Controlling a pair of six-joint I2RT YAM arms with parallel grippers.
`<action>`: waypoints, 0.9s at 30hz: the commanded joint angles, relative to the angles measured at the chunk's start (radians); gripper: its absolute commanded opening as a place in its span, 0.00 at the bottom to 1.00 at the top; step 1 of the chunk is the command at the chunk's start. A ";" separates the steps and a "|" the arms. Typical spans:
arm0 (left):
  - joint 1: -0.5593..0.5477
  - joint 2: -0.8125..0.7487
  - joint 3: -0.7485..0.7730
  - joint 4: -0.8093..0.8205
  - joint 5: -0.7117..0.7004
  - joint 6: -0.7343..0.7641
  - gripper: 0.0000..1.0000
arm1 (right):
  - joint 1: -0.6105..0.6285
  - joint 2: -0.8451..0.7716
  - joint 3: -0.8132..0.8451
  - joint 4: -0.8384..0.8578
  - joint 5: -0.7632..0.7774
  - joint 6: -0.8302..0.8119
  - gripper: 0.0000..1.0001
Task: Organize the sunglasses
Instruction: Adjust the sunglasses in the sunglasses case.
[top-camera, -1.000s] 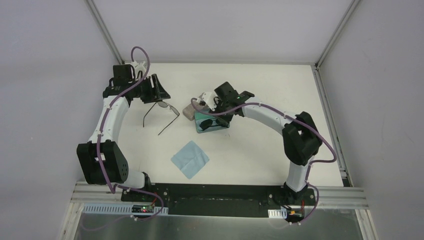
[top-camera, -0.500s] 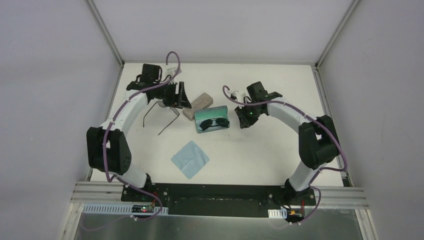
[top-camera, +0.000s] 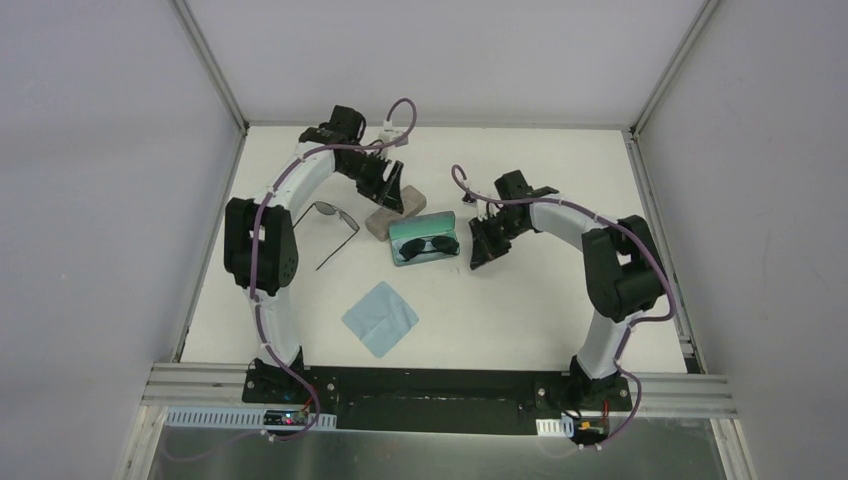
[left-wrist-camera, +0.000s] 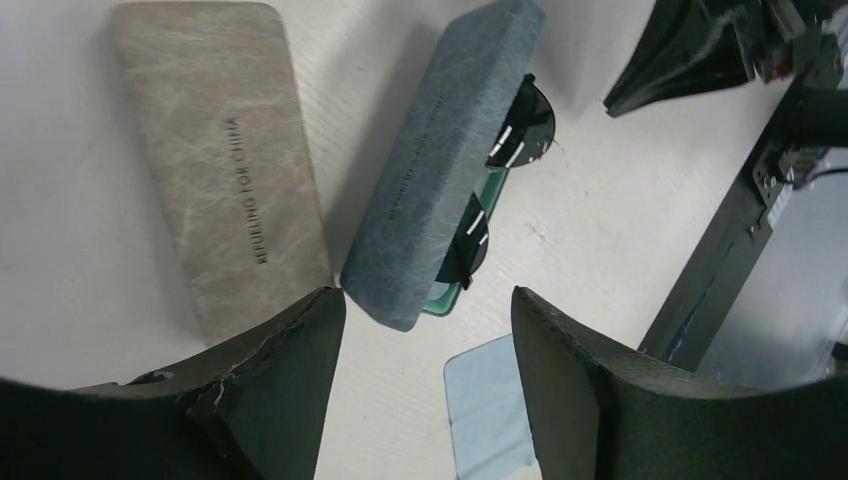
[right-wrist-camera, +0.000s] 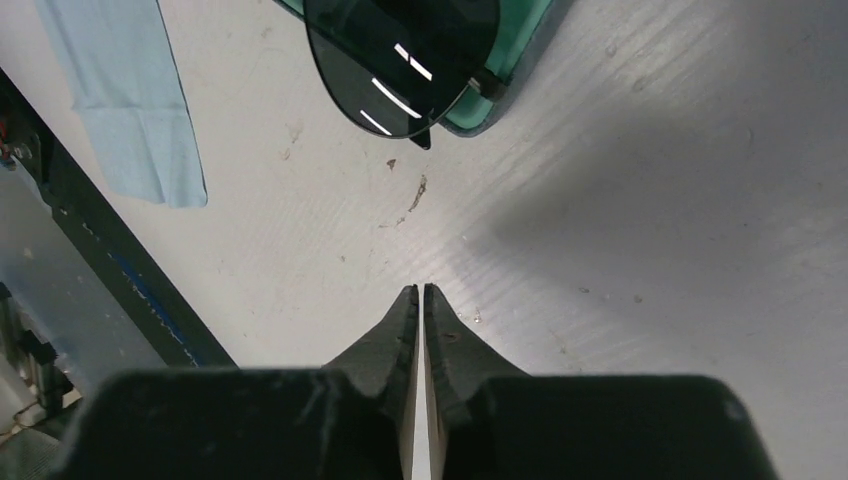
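Sunglasses sit in two places: the cased pair (top-camera: 428, 246) lies folded in the teal-lined tray of the open blue case (top-camera: 425, 226) mid-surface, and the loose pair (top-camera: 330, 213) rests on the bare surface (top-camera: 520, 320) to the left, arms spread, well apart from either hand. A second ago the right hand (right-wrist-camera: 420, 295) was down over the open case; it has since pulled back to the right of the case and its fingers have come together on nothing. By my reading the first pair is delivered, though the lid is not yet shut. The left hand (left-wrist-camera: 428, 300) has swung away from the loose pair, which lies about where it was, and now hangs over the closed beige case (left-wrist-camera: 210, 150), fingers apart and empty. I'd guess it means to go on to the blue case and help shut its lid. A light blue cloth (top-camera: 380, 318) lies nearer the arm bases, untouched. Writing runs along the beige lid: it ends in "FOR CHINA", but I can't make out the first word for sure. The blue lid carries a line too, too small to read.
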 joint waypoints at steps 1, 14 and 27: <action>-0.038 0.018 0.026 -0.104 0.076 0.130 0.63 | -0.008 0.036 0.042 0.038 -0.088 0.061 0.06; -0.093 0.032 -0.011 -0.104 0.069 0.174 0.62 | -0.004 0.183 0.166 0.116 -0.156 0.168 0.07; -0.141 0.062 0.019 -0.103 0.007 0.216 0.51 | 0.022 0.264 0.245 0.145 -0.178 0.235 0.07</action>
